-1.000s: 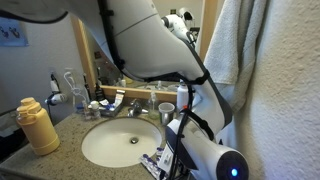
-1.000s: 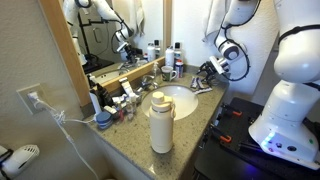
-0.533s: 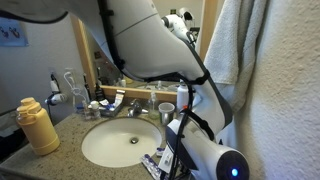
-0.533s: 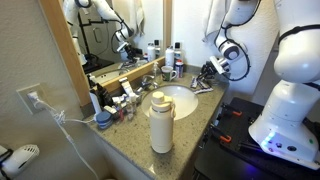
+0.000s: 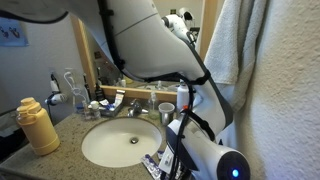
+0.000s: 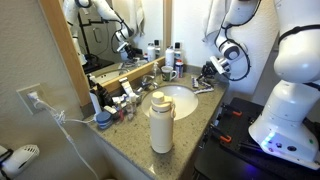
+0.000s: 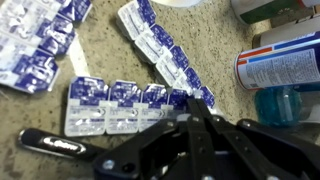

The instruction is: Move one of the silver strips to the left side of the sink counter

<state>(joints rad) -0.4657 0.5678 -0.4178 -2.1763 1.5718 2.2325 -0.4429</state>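
Three silver strips with blue print lie on the speckled sink counter (image 7: 110, 60) in the wrist view: one at upper left (image 7: 35, 45), one diagonal (image 7: 160, 45), one flat below (image 7: 115, 105). My gripper (image 7: 194, 103) comes in from the bottom and is shut, its tips pinched where the flat strip's right end meets the diagonal strip's lower end; which of the two it holds I cannot tell. In both exterior views the gripper (image 5: 165, 160) (image 6: 205, 75) is low at the counter's edge beside the white basin (image 5: 95, 152) (image 6: 185, 103).
A black-handled razor (image 7: 60, 145) lies just left of the gripper. A blue bottle (image 7: 282, 105) and a labelled can (image 7: 280, 60) stand close on the right. A yellow bottle (image 5: 38, 125) (image 6: 160, 122) stands away from the mirror; a chrome faucet (image 5: 135, 108) and several toiletries line the mirror side.
The jaws have closed over the last second. The arm itself and the things on the counter away from the gripper have not visibly moved.
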